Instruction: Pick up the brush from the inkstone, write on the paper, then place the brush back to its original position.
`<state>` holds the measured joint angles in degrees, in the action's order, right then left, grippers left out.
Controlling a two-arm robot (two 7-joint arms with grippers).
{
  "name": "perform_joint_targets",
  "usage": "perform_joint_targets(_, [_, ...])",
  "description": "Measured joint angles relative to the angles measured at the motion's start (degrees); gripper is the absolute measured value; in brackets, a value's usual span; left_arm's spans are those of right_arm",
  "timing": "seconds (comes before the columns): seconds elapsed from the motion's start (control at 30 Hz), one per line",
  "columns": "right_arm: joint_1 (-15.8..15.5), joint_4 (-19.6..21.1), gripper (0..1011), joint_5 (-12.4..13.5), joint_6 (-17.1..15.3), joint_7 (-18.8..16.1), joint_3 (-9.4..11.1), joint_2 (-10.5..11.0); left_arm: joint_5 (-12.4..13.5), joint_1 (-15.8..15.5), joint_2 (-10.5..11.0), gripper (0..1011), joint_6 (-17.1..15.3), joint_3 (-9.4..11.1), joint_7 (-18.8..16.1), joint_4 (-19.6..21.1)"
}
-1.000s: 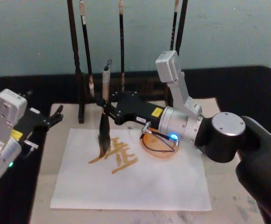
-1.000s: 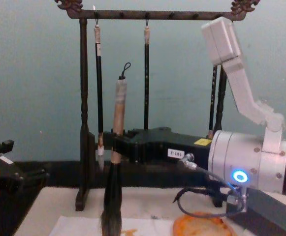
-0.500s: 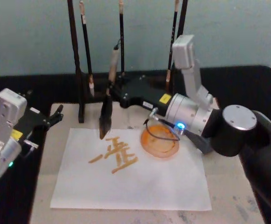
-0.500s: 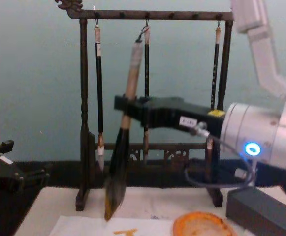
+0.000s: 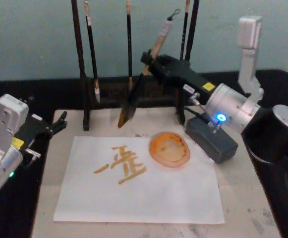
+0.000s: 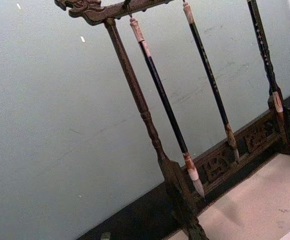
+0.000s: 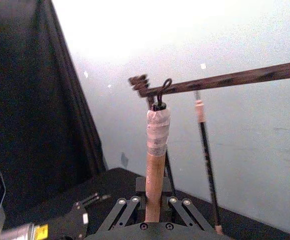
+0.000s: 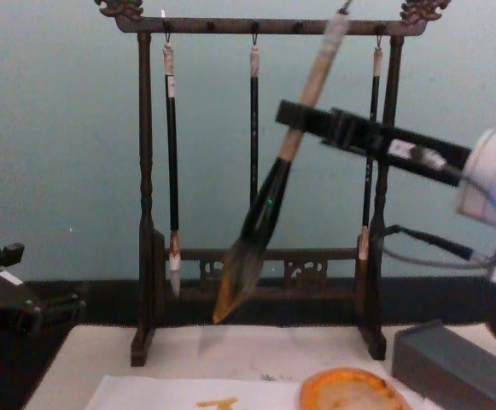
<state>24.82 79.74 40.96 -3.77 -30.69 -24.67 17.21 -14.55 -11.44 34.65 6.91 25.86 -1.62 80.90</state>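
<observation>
Clamped brush [image 5: 135,93] tilted aloft in right gripper [image 5: 147,57], tuft at eleven o'clock from inkstone [image 5: 154,144]. Parked left gripper [image 5: 59,121] at nine o'clock. Showed orange character [image 5: 123,167] on paper [image 5: 158,201] from head view; bore unreadable yellow label [image 5: 207,87].

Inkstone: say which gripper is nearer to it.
Right. The right gripper holds the brush up behind the inkstone; the left gripper sits far off to its left, at the mat's edge.

The head view looks steeply down on the paper [image 5: 139,198] and wooden brush rack [image 5: 79,59]; the chest view faces that rack low and level, close. Both wrist views look across at it, the right along the brush [image 7: 154,175].
</observation>
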Motion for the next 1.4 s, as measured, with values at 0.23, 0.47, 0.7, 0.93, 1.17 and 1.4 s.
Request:
perform_joint_targets(0.23, [-2.5, 2.7, 174, 4.8, -2.8, 2.2, 2.5, 1.7, 0.0, 0.0, 0.0, 1010, 0.0, 0.0, 0.0, 0.0])
perform_joint_targets(0.47, [-6.2, 5.1, 174, 10.1, -5.6, 6.1, 5.7, 3.5, 0.0, 0.0, 0.0, 1009, 0.0, 0.0, 0.0, 0.0])
perform_joint_targets(0.7, [-9.5, 5.7, 174, 16.6, -8.4, 10.3, 9.2, 3.6, 0.0, 0.0, 0.0, 1010, 0.0, 0.0, 0.0, 0.0])
perform_joint_targets(0.93, [-11.8, 5.0, 174, 22.8, -10.4, 14.3, 12.1, 2.7, 0.0, 0.0, 0.0, 1010, 0.0, 0.0, 0.0, 0.0])
perform_joint_targets(1.17, [-13.3, 4.0, 174, 25.6, -10.3, 17.1, 13.0, 2.1, 0.0, 0.0, 0.0, 1010, 0.0, 0.0, 0.0, 0.0])
perform_joint_targets(1.4, [-13.7, 2.5, 174, 26.8, -9.2, 18.9, 12.8, 1.9, 0.0, 0.0, 0.0, 1010, 0.0, 0.0, 0.0, 0.0])
